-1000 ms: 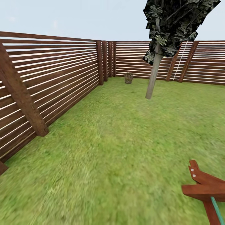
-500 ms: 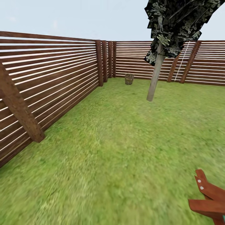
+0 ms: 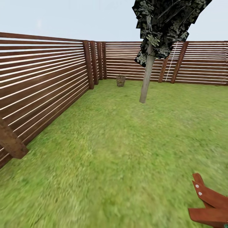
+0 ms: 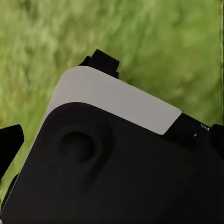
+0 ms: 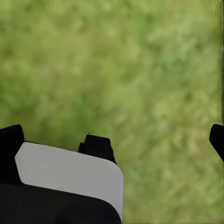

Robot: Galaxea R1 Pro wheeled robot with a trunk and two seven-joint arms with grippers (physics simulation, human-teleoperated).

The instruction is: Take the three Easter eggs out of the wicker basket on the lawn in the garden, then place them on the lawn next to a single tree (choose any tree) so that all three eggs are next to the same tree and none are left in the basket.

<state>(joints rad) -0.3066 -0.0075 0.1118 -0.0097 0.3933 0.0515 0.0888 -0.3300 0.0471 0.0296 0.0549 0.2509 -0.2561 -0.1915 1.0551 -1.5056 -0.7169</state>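
- Where the lawn (image 3: 120, 142) meets the slat fence (image 3: 47, 85) corner, wicker basket (image 3: 120, 80) stands.
- Tree (image 3: 145, 80) near basket; red playset beam (image 3: 210, 204) nearest the camera.
- Tool state, both arms: open and empty.

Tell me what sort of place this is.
A fenced garden or back yard, by the look of it: a green lawn, a brown slatted wooden fence around it, and a tree with a wicker basket nearby.

I count one wicker basket (image 3: 120, 80) on the lawn (image 3: 120, 142), by the far fence, too small to show any eggs. One tree (image 3: 145, 79) with a pale trunk stands near it. Two runs of slatted fence (image 3: 47, 91) meet at one corner, and one piece of red-brown wooden frame (image 3: 209, 202) sits beside me.
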